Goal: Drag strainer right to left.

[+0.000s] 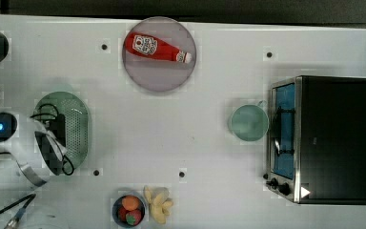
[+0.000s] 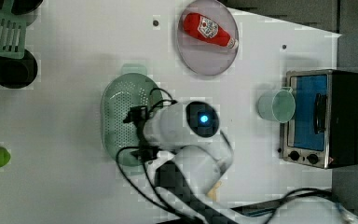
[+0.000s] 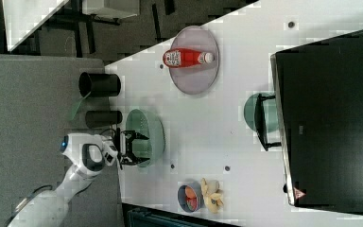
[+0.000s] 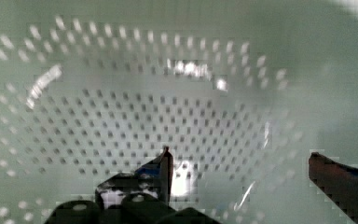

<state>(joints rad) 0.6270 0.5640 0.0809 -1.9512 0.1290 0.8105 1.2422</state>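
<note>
Right view is showing the gripper (image 3: 139, 148) hanging with fingers spread wide, holding nothing, over the strainer (image 3: 152, 130), which is lying near the tabletop's (image 3: 217, 123) arm-side edge

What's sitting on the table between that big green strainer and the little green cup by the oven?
Nothing: in the top view, bare white table runs from the strainer to the cup.

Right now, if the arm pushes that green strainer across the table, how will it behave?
The strainer looks like thin plastic, so it is probably light and should slide easily on the smooth table. Its wide oval bowl sits low, so tipping seems unlikely. Pushed off-centre by the open gripper, it may swivel.
</note>
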